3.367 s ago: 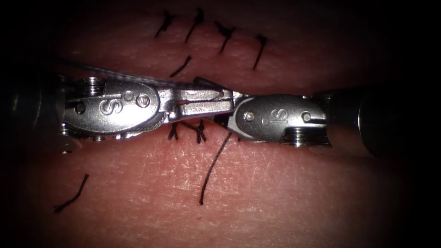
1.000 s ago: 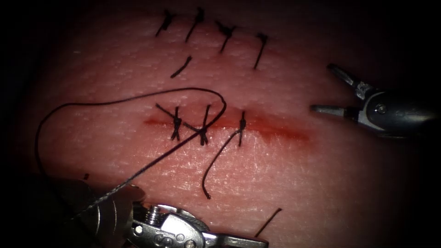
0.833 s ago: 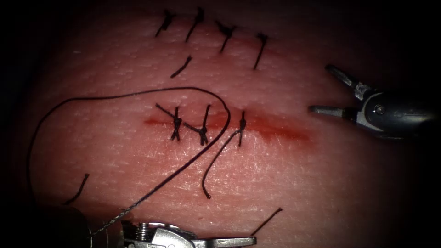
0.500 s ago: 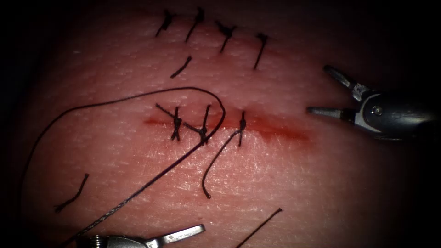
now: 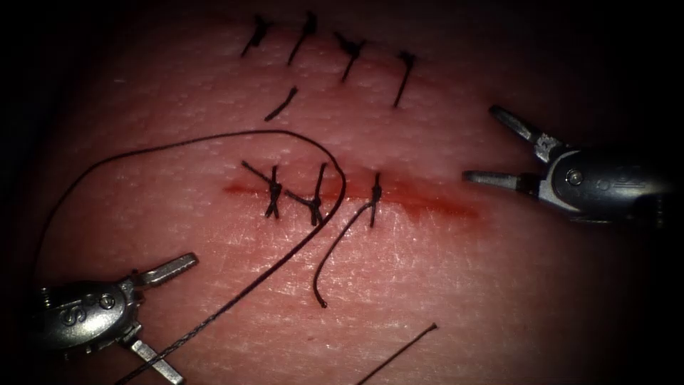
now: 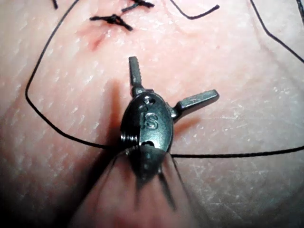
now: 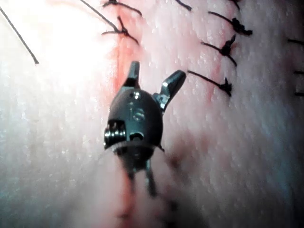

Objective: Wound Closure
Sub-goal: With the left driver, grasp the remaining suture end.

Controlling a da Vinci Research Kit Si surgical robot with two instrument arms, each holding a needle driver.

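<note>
Black thread (image 5: 285,135) loops slack across the cut (image 5: 427,203). Left tool (image 5: 153,314) lower left, right tool (image 5: 491,146) upper right: both spread wide, gripping nothing.

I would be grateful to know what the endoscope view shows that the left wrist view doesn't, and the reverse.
Endoscope view: the right tool, jaws open and holding nothing, off the right end of the cut, and a row of older stitches above it.

Left wrist view: the long thread running behind the left tool's wrist rather than between its jaws.

Both: the left tool, jaws open and holding nothing, the thread looping loose over the tissue, and knotted stitches on the cut.
</note>
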